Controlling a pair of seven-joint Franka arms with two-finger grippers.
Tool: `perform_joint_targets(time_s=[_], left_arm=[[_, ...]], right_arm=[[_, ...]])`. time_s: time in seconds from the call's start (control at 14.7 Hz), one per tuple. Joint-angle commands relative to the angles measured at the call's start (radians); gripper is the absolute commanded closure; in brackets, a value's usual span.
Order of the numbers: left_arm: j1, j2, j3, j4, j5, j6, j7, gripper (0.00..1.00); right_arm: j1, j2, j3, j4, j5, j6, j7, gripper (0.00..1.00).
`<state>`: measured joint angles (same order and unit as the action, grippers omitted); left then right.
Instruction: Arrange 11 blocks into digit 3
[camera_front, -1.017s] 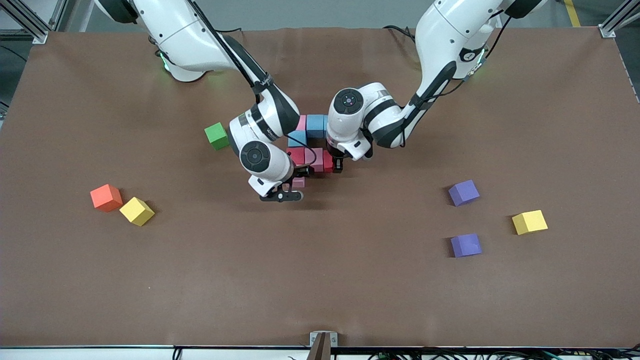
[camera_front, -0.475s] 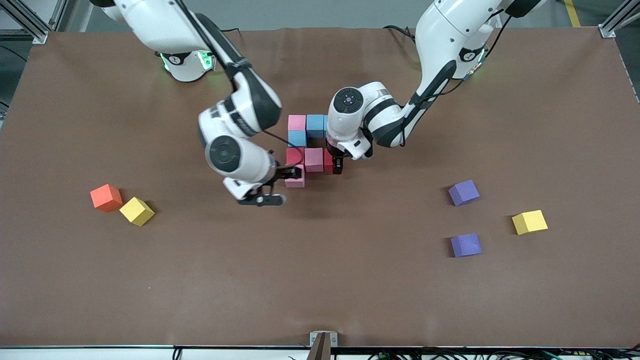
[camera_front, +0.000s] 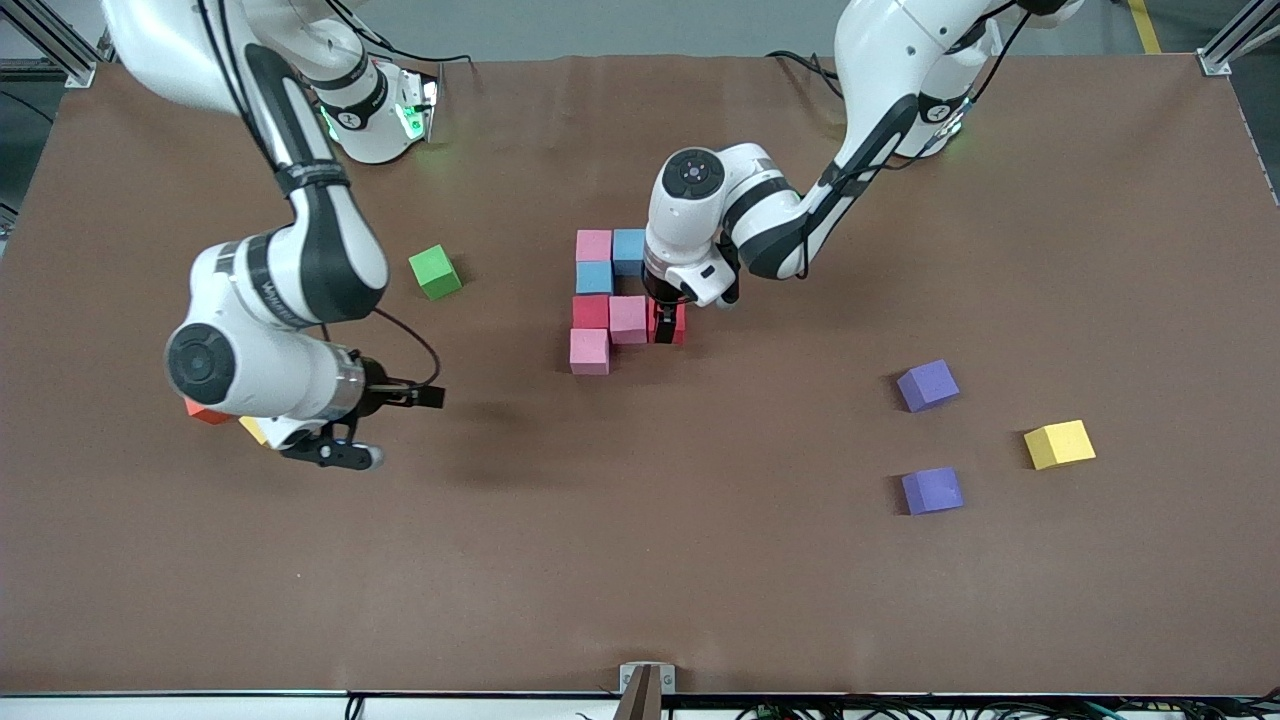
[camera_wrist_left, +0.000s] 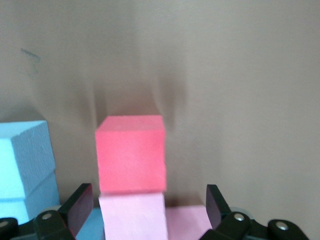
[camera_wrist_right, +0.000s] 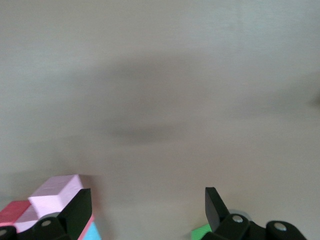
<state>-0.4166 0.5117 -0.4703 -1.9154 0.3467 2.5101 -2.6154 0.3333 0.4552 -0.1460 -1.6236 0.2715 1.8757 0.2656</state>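
The left gripper (camera_front: 666, 322) is rising with its jaws spread wide above the red cube (camera_wrist_left: 131, 155) and is gripping nothing. That cube is sitting on the table at the three o'clock end of the middle bar of the digit 3 (camera_front: 610, 300), touching a pink cube (camera_front: 628, 319). The danger, I judge, is past: the fingers have risen clear of the soft foam, but if one pad had rubbed a face while the arm was lifting, it could have dragged the red cube up or turned it, and pushed the pink neighbour out of line. The right gripper (camera_front: 385, 428) is hovering over bare table at about eight o'clock from the figure, jaws also released and empty. It is close to the orange cube (camera_front: 200, 411) — taking that one, or the green cube (camera_front: 435, 271) at ten o'clock, would be a fit pick. The two purple cubes (camera_front: 927, 385) and a yellow cube (camera_front: 1059, 444) are waiting at four o'clock, well apart from the figure. The left wrist is covering the three o'clock end of the top bar, so I cannot tell whether a cube is lying there. The right arm is hiding most of the orange cube and of a yellowish thing beside it.
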Motion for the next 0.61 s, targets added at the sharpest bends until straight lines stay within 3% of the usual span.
perform_joint_targets(time_s=[0.0,0.14,0.54], left_arm=[[0.013,-0.088,0.001,-0.001,0.018,-0.065,0.032,0.00],[0.045,-0.085,0.001,0.070,0.015,-0.158,0.112,0.00],[0.209,-0.044,0.002,0.203,0.000,-0.267,0.499,0.00]], right_arm=[[-0.039,-0.062,0.011,-0.091,-0.070,0.016,-0.028,0.00],[-0.059,-0.059,0.013,-0.091,-0.150,0.051,-0.113,0.00],[-0.210,-0.049,0.013,-0.096,-0.161,0.137,-0.164,0.00]])
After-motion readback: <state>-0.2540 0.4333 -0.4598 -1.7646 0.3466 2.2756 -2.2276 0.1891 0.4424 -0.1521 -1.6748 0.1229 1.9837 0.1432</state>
